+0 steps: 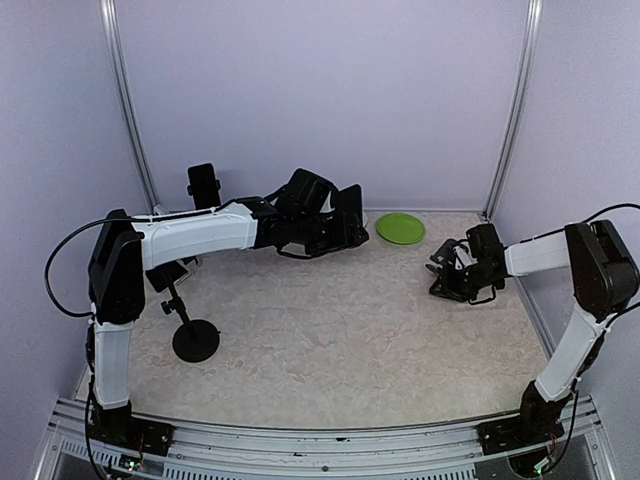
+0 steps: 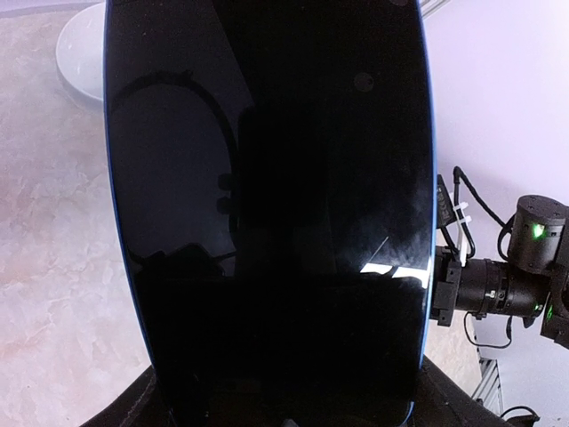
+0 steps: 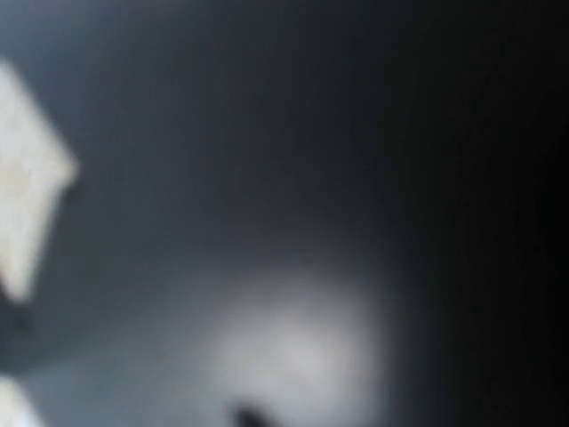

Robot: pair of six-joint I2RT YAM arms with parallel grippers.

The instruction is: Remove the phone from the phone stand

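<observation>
**Phone (image 1: pixel 349 210) held clear of the phone stand (image 1: pixel 195 340)**

Nearest, the stand's round black base sits at the left of the table (image 1: pixel 330 350). Farther in, the right gripper (image 1: pixel 452 272) lies low on the table, and its jaws cannot be made out. Beyond, the left gripper (image 1: pixel 335 228) clamps the blue-edged phone above the table, beside a green plate (image 1: pixel 400 228).

Tabletop (image 1: pixel 330 330) lies open between phone stand (image 1: pixel 195 340) and right pincer (image 1: pixel 442 270); left arm (image 1: pixel 200 232), green plate (image 1: pixel 400 228) crowd the back.
</observation>
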